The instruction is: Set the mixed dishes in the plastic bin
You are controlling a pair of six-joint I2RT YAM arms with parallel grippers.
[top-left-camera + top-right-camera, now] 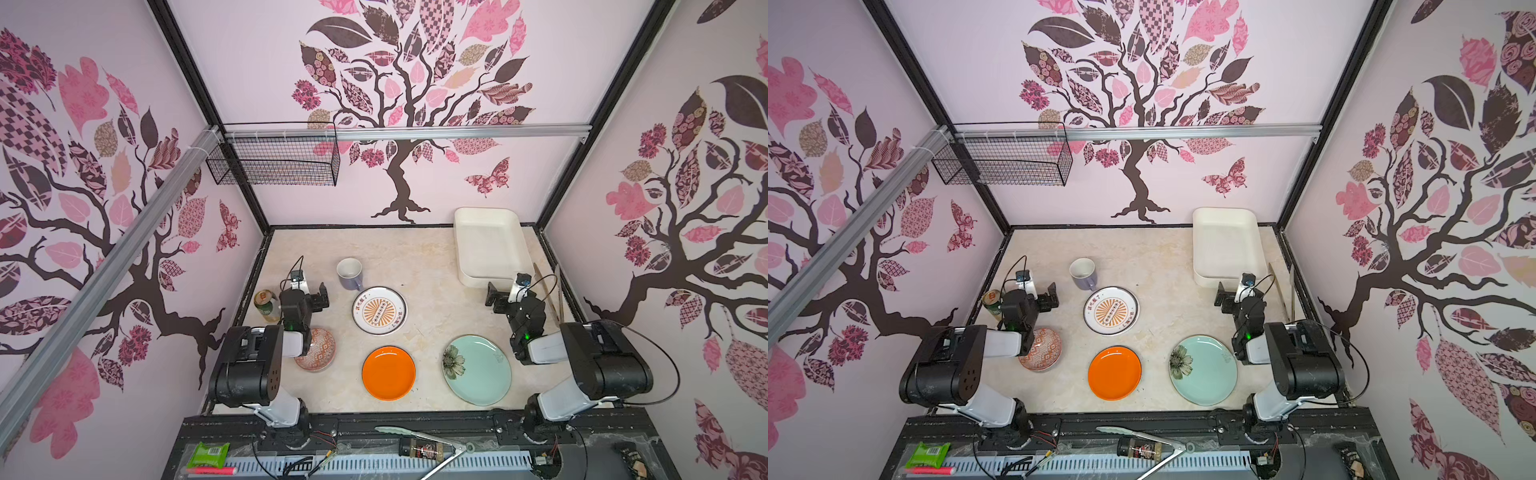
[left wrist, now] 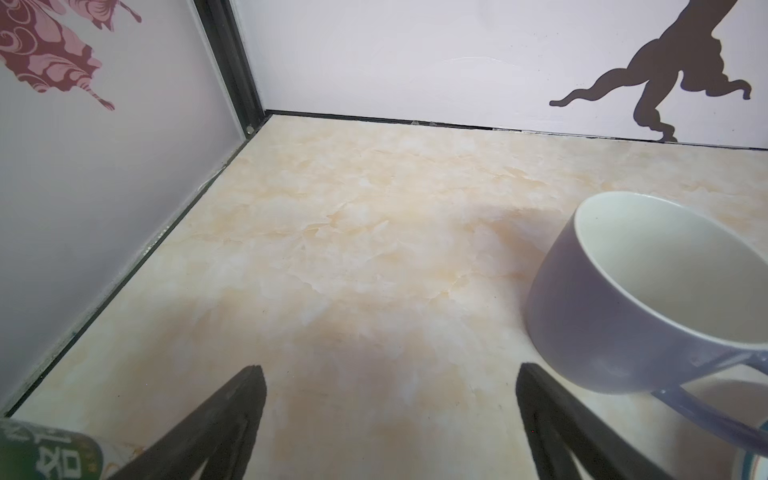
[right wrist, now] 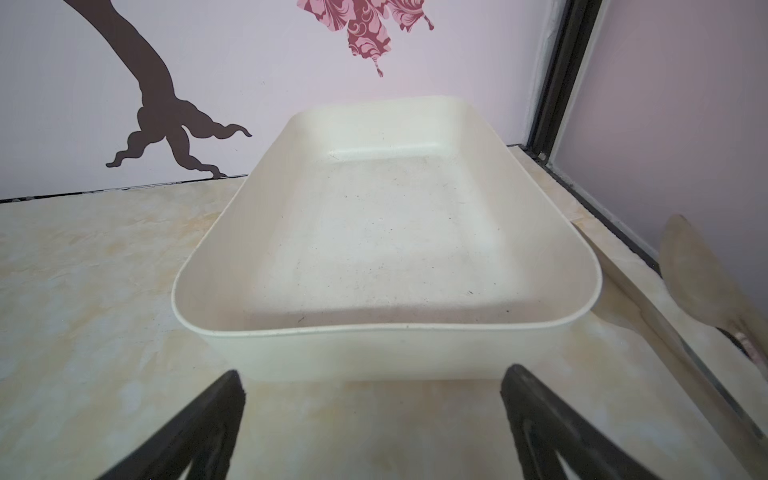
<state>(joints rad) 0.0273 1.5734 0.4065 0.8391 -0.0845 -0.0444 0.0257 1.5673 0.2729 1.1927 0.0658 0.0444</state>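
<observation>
Left gripper (image 2: pixel 390 368) near Chinese-lettered green can (image 2: pixel 45 453)

what i count on my bench: five dishes, one bin, three odd things
three plates: one white plate with orange sunburst (image 1: pixel 379 311), one orange plate (image 1: pixel 388 373) and one mint-green flowered plate (image 1: pixel 478 370); one red-patterned bowl (image 1: pixel 322 351) and one green drink can (image 1: pixel 266 305) by the left edge; one lavender mug (image 1: pixel 350 274); one plastic bin (image 1: pixel 488 245) in the far right corner; two long wooden utensils (image 3: pixel 698 274) along the right edge; and, off the bench, one black wire basket (image 1: pixel 278 160) hung on the wall rail.
</observation>
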